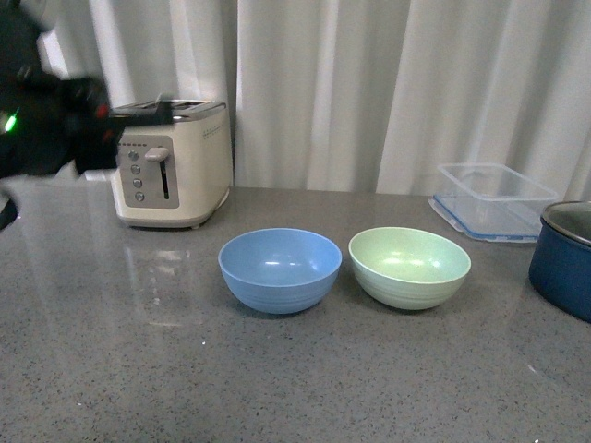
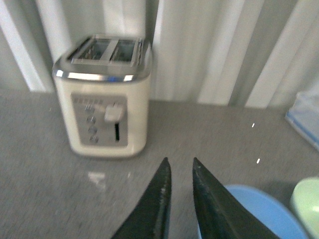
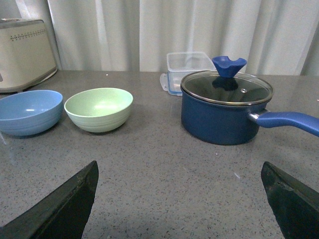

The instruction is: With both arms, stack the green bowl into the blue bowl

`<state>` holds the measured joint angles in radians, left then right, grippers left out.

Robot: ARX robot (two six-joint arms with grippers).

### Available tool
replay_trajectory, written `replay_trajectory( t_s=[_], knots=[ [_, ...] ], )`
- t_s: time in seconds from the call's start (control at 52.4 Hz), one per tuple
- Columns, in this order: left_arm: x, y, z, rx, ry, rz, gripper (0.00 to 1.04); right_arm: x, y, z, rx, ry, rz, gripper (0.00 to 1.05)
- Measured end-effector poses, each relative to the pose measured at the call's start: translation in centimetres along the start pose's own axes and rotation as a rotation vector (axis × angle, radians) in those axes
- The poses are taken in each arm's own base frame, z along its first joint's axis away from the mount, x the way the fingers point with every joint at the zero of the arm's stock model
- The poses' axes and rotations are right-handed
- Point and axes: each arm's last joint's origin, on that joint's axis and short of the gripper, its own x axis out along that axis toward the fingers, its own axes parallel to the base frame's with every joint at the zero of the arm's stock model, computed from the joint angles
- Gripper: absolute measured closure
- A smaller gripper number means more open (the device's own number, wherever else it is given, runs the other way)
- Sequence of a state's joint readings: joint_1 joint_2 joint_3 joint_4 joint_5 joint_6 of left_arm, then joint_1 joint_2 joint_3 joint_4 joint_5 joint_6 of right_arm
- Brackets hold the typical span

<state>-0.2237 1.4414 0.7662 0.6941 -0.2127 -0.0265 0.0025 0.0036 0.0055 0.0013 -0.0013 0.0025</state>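
Your blue bowl [image 1: 280,269] sits upright near the middle of the tabletop [image 1: 138,369], and the green bowl [image 1: 409,266] stands just beside it at its 3 o'clock, rims close but apart, both empty. The left arm [image 1: 46,120] is blurred at the front view's 9 o'clock edge, raised before the toaster [image 1: 173,164], at roughly 10 o'clock from the blue bowl and well apart from it. Its wrist view shows your left gripper [image 2: 180,162] with fingers only slightly apart, a narrow slit of tabletop between them and nothing held; the blue bowl's rim shows just past one finger, with the green bowl beyond. Your right gripper [image 3: 179,167] is spread wide and holds nothing. It does not appear in the front view. In its wrist view both bowls lie ahead and off to one side, clear of its fingers. A lidded navy pot [image 1: 565,258] stands at the green bowl's 3 o'clock and a clear container [image 1: 494,198] at its 1 o'clock.
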Motion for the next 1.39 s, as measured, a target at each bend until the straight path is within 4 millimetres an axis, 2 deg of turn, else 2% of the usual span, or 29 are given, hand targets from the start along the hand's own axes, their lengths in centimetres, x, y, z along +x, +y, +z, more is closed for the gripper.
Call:
replay_trajectory(
  t_s=[0.114, 0.324, 0.477, 0.687, 0.744, 1.049, 1.259, 1.392],
  knots=[
    [-2.3, 1.7, -2.7, 0.017, 0.044, 0.020, 1.01, 0.0, 0.0, 0.0, 0.000, 0.000, 0.000, 0.10],
    [-6.5, 3.3, -4.0, 0.019, 0.013, 0.002, 1.01, 0.0, 0.0, 0.0, 0.000, 0.000, 0.000, 0.10],
    [-9.4, 4.4, -5.9, 0.024, 0.035, 0.008, 1.01, 0.0, 0.0, 0.0, 0.000, 0.000, 0.000, 0.10],
    [-12.0, 5.2, -6.8, 0.023, 0.025, 0.010, 1.01, 0.0, 0.0, 0.0, 0.000, 0.000, 0.000, 0.10],
    [-12.8, 5.9, -7.2, 0.023, 0.029, -0.009, 1.01, 0.0, 0.0, 0.0, 0.000, 0.000, 0.000, 0.10],
    [-15.3, 6.4, -8.0, 0.023, 0.029, 0.013, 1.01, 0.0, 0.0, 0.0, 0.000, 0.000, 0.000, 0.10],
    [-16.3, 6.4, -8.9, 0.023, 0.020, 0.013, 1.01, 0.0, 0.0, 0.0, 0.000, 0.000, 0.000, 0.10],
    [-16.7, 6.4, -8.7, 0.023, 0.011, 0.014, 1.01, 0.0, 0.0, 0.0, 0.000, 0.000, 0.000, 0.10]
  ],
)
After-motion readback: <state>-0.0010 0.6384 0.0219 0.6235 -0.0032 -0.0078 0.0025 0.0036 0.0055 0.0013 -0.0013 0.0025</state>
